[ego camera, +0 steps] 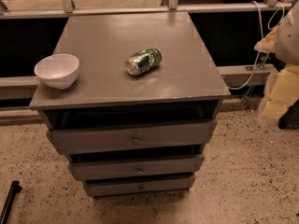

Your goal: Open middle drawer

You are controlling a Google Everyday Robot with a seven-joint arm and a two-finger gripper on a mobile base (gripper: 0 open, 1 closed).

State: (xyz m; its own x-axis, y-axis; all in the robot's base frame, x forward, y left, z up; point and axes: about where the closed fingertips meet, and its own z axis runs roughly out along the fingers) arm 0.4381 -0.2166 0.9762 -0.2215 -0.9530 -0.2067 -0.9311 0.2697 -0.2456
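Black bar (9, 202) cropped (claw partly offscreen).

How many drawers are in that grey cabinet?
3, stacked one under another: the top drawer, the middle drawer below it, and the bottom drawer under that. No more seem hidden. The claw is partly out of view.

A pale, rounded section of the robot's arm (288, 31) shows at the far right edge of the camera view, high up and cut off by the frame. Below this whitish part, pale yellow sections are visible, and its joints cannot be made out. The gripper lies partly outside the view, beyond that edge.
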